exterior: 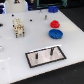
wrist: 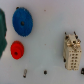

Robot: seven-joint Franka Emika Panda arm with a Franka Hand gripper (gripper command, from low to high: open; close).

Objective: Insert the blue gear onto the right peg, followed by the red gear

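The blue gear (exterior: 56, 33) lies flat on the white table toward the exterior view's right, with the smaller red gear (exterior: 54, 23) just behind it. Both show in the wrist view, the blue gear (wrist: 22, 22) and the red gear (wrist: 17, 49), seen from well above. The silver black-rimmed plate (exterior: 59, 55) lies nearer the front. Its right peg (exterior: 51, 50) stands upright and bare, as does the left pin (exterior: 37, 57). The plate is out of the wrist view. A gripper finger shows at the wrist view's left edge.
A beige connector block (exterior: 19, 27) stands on the exterior view's left and also shows in the wrist view (wrist: 71, 50). The dark green shape beside the blue gear in the wrist view is my gripper finger. Small dark bits (wrist: 25, 74) lie on the table. A blue object (exterior: 52, 8) sits at the back.
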